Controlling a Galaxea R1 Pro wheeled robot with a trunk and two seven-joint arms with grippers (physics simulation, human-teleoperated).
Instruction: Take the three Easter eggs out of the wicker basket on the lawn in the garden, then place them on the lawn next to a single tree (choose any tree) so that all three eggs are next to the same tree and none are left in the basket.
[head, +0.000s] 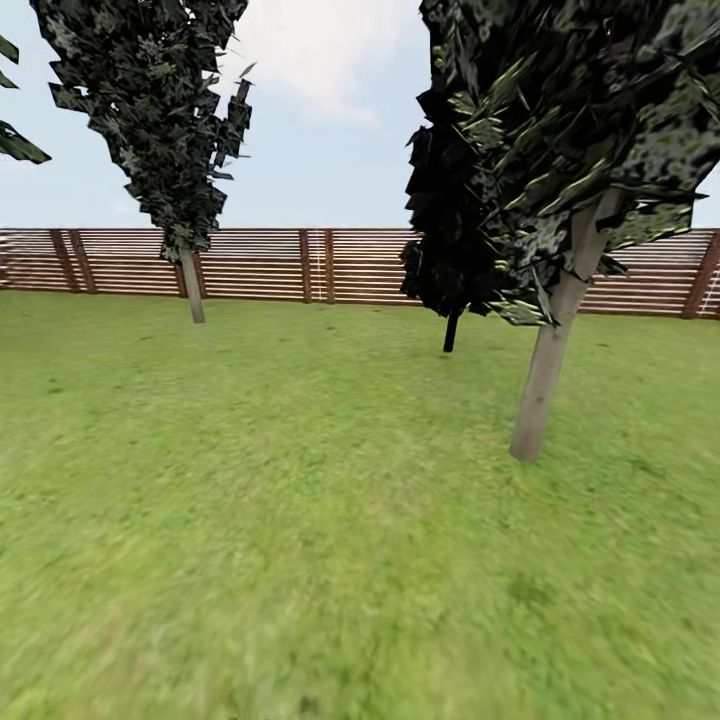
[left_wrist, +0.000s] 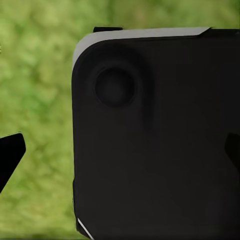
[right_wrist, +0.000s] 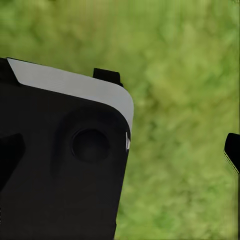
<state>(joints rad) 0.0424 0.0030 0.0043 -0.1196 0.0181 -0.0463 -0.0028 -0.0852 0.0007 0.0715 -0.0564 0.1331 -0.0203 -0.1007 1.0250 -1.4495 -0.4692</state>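
Observation:
The Easter eggs and the wicker basket are out of view. In the head view the lawn (head: 300, 540) spreads wide and flat ahead of me, up to the garden's brown slat fence (head: 330, 265). My left gripper (left_wrist: 120, 152) is open, its two dark fingertips (left_wrist: 7, 155) far apart at the picture's edges, with nothing held. Open likewise is my right gripper (right_wrist: 120, 150), whose fingertips (right_wrist: 232, 150) stand wide apart and empty. Behind both grippers I see mottled green grass (right_wrist: 185, 125).
A pale leaning trunk (head: 548, 370) under a dark grey-green mottled crown stands close at the right. A nearly black-leaved crown (head: 445, 250) sits behind it. Another dark mottled crown on a pale trunk (head: 192, 285) stands by the fence at the left. A black robot body panel (left_wrist: 160, 140) lies near each gripper.

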